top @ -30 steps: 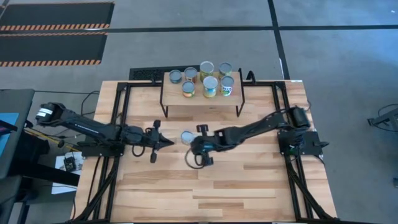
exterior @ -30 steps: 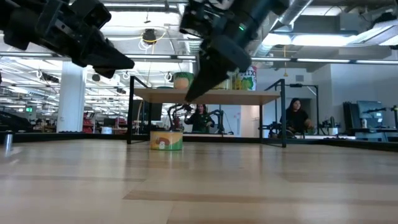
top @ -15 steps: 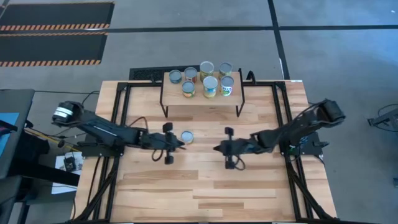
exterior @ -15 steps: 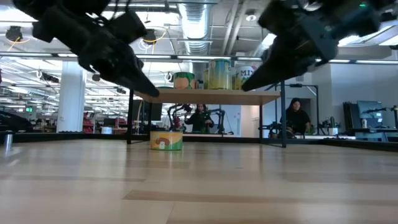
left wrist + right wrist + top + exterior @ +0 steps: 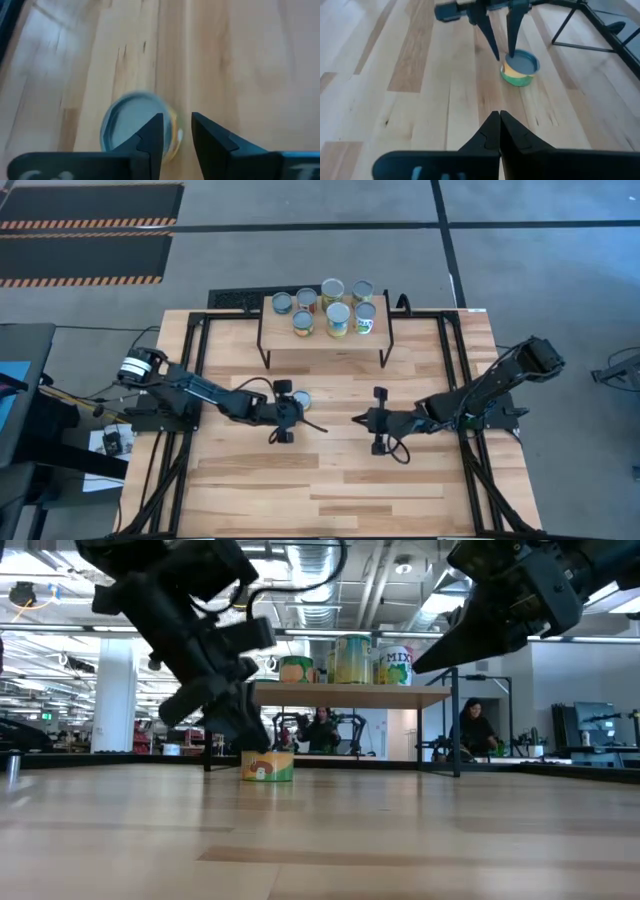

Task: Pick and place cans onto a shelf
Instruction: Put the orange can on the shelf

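Observation:
A small can [image 5: 300, 399] with a silvery top and a yellow-green label stands upright on the wood tabletop, in front of the shelf [image 5: 322, 345]. Several cans [image 5: 337, 318] stand on the shelf. My left gripper [image 5: 177, 122] is open by a narrow gap and slants down, its fingertips at the can's near side [image 5: 520, 68]. My right gripper [image 5: 499, 115] is shut and empty, above the table to the can's right [image 5: 360, 420]. My left gripper has one fingertip [image 5: 510, 50] right at the can's top rim [image 5: 512, 56] and the other fingertip [image 5: 496, 55] just beside the can. I cannot tell whether either one touches it. The can stands on the table.
The shelf's thin black legs [image 5: 265, 358] stand just beyond the can. Black frame rails [image 5: 190, 370] run along both table sides. Bare planks [image 5: 330, 480] lie toward the near edge. People sit in the room behind [image 5: 478, 725].
My right gripper has drawn back from beside the can toward the table's right edge and risen. My left gripper has gone right toward the can, tipped downward and come down to it. The can has stayed where it was.

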`<state>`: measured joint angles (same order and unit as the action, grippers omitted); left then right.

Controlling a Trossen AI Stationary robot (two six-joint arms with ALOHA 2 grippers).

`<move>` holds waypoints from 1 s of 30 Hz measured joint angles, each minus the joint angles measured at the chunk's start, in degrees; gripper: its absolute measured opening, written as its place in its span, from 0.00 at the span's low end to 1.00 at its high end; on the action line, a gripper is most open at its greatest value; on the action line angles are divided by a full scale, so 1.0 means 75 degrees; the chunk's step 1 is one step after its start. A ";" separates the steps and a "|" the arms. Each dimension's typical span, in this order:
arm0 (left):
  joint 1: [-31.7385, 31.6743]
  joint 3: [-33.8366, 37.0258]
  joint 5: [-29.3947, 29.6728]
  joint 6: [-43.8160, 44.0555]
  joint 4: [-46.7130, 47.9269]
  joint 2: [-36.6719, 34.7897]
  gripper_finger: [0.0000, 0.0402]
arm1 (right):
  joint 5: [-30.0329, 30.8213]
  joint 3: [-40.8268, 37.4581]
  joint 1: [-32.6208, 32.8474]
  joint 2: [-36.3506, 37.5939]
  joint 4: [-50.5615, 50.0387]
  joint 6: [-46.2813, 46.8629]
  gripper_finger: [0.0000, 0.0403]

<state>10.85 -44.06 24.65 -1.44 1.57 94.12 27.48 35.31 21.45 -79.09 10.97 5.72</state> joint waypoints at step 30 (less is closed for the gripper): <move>-0.1184 -0.2588 0.0619 -0.0109 0.5153 -0.2482 0.01 | 0.0131 0.0006 0.0038 0.0003 0.0025 -0.0013 0.03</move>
<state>1.97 -63.47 29.29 -2.26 40.22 75.51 28.47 35.35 21.74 -79.07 11.15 5.63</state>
